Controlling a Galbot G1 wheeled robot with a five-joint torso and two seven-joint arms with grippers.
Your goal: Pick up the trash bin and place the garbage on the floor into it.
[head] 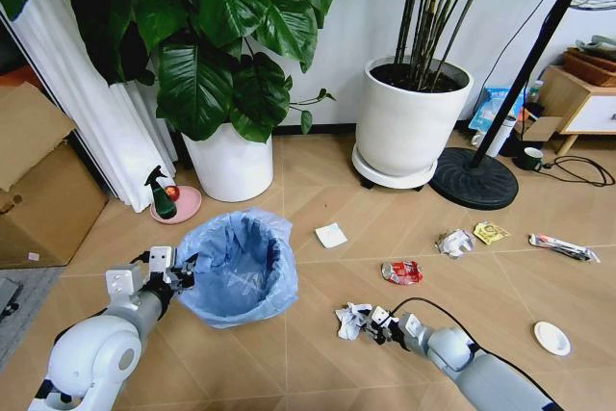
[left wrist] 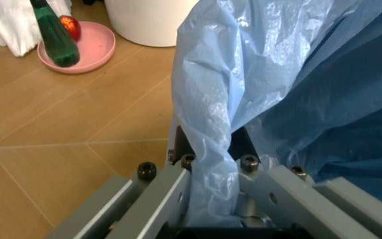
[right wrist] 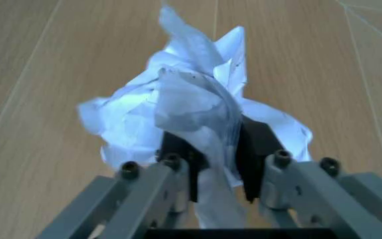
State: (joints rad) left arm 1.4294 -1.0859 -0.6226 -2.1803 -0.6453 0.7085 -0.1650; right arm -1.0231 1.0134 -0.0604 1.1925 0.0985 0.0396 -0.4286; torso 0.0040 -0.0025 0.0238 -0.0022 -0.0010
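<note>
In the head view, the trash bin (head: 239, 265) is sitting on the floor (head: 318, 190) in front of the white plant pot (head: 229, 163). The left gripper (head: 179, 272) is clenching the bin's rim on the side nearest the left arm. The right gripper (head: 377, 322) is working low on the other side of the bin, closing on a crumpled white paper ball (head: 352, 320). That ball is lying just beside the bin, toward the right arm, so the carry into the bin will run leftward and up over the rim. Other garbage, a crushed red can (head: 401, 272) among it, is lying farther from the bin on the same side.

In the left wrist view, the left gripper (left wrist: 212, 164) is grasping a fold of the bin's light-blue bag (left wrist: 257, 74) with its jaws closed on it.

In the right wrist view, the right gripper (right wrist: 216, 159) is closing its jaws on the paper ball (right wrist: 177, 109), with bare floor beyond it.
</note>
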